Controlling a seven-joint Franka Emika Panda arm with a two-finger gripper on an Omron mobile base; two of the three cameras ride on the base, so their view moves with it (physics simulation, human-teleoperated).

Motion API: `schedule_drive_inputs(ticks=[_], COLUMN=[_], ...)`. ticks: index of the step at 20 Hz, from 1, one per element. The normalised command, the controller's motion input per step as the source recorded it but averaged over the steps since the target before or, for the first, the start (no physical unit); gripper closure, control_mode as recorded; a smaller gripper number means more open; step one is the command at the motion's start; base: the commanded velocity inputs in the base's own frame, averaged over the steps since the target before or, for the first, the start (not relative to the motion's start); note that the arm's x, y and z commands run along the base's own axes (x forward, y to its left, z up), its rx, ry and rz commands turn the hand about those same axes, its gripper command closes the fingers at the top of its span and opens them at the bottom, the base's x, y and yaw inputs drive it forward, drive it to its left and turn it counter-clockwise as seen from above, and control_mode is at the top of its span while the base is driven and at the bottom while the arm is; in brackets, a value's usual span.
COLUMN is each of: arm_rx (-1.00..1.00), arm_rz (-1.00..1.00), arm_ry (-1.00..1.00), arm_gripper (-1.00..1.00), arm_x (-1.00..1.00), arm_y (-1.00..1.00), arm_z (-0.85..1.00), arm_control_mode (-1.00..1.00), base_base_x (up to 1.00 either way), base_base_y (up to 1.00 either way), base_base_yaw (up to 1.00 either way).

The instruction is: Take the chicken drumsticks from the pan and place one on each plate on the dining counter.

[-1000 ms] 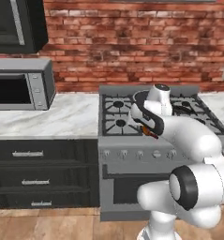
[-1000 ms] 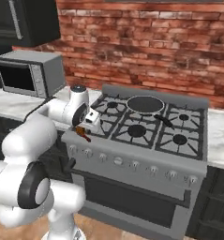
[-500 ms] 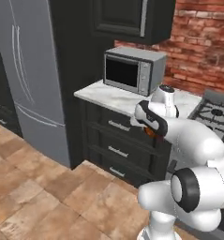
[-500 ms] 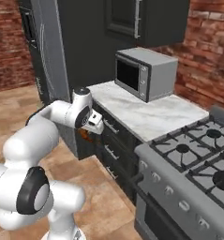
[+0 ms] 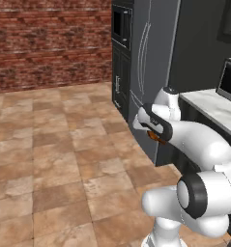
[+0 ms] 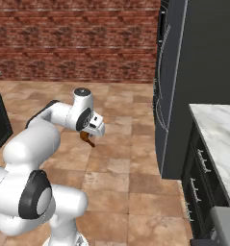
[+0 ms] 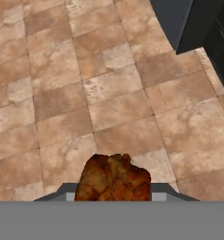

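Claw [image 6: 89, 140] pinching a chicken drumstick [image 7: 112, 179], held up over the tiled floor [image 5: 54, 144].
Its finger tips show on either side of the meat in the hand view; in the left base view the drumstick is a mere orange sliver under the white wrist, beside the dark fridge [image 5: 151, 72].

orange-brown drumstick [image 7: 113, 179], tan mottled floor tiles [image 7: 85, 84], red brick wall [image 5: 49, 43]

One orange-brown chicken drumstick [image 7: 113, 178] hangs above the tiled floor [image 7: 108, 93], lumpy meat end up close; its bone end seems to point downward.
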Motion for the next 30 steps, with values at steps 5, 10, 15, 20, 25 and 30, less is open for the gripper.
schedule_drive_inputs(ticks=[5, 10, 15, 20, 25, 30], arm_rx=[0.00, 0.00, 0.00, 0.00, 0.00, 0.00], arm_rz=[0.00, 0.00, 0.00, 0.00, 0.00, 0.00], arm_ry=[0.00, 0.00, 0.00, 0.00, 0.00, 0.00], arm_gripper=[1.00, 1.00, 1.00, 1.00, 1.00, 1.00], arm_x=[0.00, 0.00, 0.00, 0.00, 0.00, 0.00], arm_y=[0.00, 0.00, 0.00, 0.00, 0.00, 0.00], arm_z=[0.00, 0.00, 0.00, 0.00, 0.00, 0.00], arm_control_mode=[1.00, 1.00, 1.00, 1.00, 1.00, 1.00], base_base_x=[0.89, 1.00, 1.00, 1.00, 1.00, 1.00], base_base_y=[0.07, 0.14, 0.06, 0.01, 0.02, 0.00], base_base_yaw=[0.55, 0.40, 0.32, 0.26, 0.27, 0.23])
